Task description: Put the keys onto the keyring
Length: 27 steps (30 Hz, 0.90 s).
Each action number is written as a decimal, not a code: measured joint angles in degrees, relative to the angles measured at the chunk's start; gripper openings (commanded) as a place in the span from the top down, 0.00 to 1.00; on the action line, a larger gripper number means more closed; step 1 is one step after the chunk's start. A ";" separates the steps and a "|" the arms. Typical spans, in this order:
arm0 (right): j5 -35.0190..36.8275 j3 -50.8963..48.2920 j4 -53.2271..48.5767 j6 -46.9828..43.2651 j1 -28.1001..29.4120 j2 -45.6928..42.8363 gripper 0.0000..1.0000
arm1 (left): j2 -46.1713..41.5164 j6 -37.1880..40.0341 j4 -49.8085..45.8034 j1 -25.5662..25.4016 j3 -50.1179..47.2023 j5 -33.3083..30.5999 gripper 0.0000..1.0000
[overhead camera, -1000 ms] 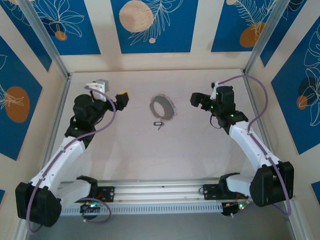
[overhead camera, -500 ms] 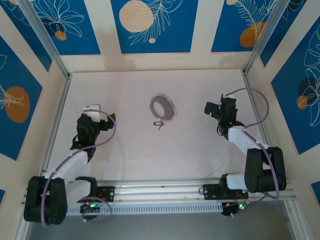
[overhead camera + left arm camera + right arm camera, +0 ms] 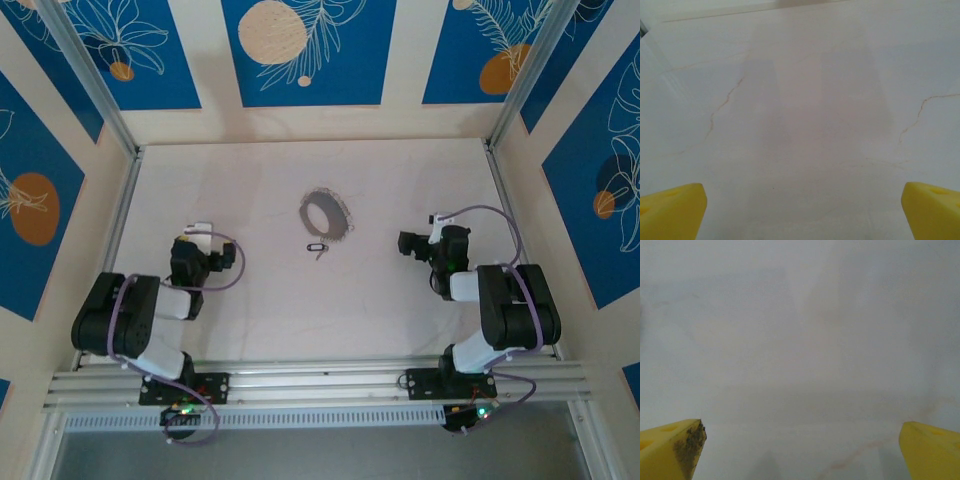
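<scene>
Scene: Two arms sit folded close to their bases at the near edge of a pale marble-look table [image 3: 260, 310], seen from the top camera.
Keyring: The silvery-grey loop [image 3: 326, 214] lies flat near the middle of the table, toward the far side, between the two arms and well apart from both. Its edge looks bumpy.
Keys: One tiny dark tag with a pale centre [image 3: 318, 246] lies on the table just beside the near edge of the keyring. A thin gap seems to part them. It is not threaded on the loop.
Left gripper: The left gripper [image 3: 202, 258] hangs low over the left of the table, well apart from the keys. Its wrist camera shows the gripper [image 3: 802, 210] spread wide, with yellow fingers [image 3: 670, 210] in the bottom corners and nothing but bare table between them.
Right gripper: The right gripper [image 3: 414, 243] hangs over the right of the table, about level with the keys but well off to their side. The wrist view shows the gripper [image 3: 802, 450] gaping just as wide and holding nothing. One of its yellow fingers [image 3: 677, 447] has dark grime on the tip.
Surface: Faint brown veins cross the tabletop under both grippers.
Backdrop: Cream walls with blue leaf-print panels [image 3: 300, 55] enclose the table on three sides.
</scene>
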 measured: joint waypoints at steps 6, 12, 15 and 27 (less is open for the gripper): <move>-3.15 1.09 2.47 -0.72 -0.59 0.00 0.01 | 0.44 0.48 -3.93 0.48 5.81 2.12 0.00; -3.08 1.09 3.13 -1.18 0.07 0.00 0.01 | 0.46 0.48 -5.18 0.90 6.80 2.97 0.00; -3.08 1.09 3.26 -1.18 0.13 0.00 0.01 | 0.46 0.48 -5.42 0.90 6.80 3.02 0.00; -3.10 1.09 3.23 -1.18 0.11 0.00 0.01 | 0.46 0.48 -5.60 0.90 6.80 3.21 0.00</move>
